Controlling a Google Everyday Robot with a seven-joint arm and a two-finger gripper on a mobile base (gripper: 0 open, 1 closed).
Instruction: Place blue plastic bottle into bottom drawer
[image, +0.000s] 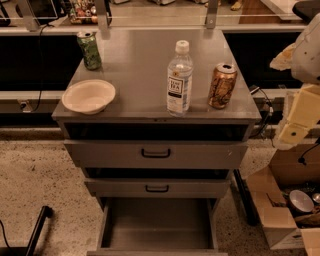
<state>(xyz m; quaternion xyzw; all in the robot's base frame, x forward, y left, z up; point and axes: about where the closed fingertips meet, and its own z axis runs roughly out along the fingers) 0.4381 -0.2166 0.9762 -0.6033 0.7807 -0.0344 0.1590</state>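
The blue plastic bottle (179, 82) stands upright near the front edge of the grey cabinet top (135, 65). It is clear, with a white cap and a white "TEA" label. The bottom drawer (157, 225) is pulled open below, and its plain grey inside shows nothing in it. My gripper (295, 131) hangs at the right edge of the view, to the right of the cabinet. It is apart from the bottle and holds nothing that I can see.
A gold-brown can (222, 86) stands just right of the bottle. A green can (89, 50) is at the back left and a white bowl (88, 96) at the front left. The two upper drawers (156, 153) stick out slightly. A cardboard box (285, 210) sits on the floor at right.
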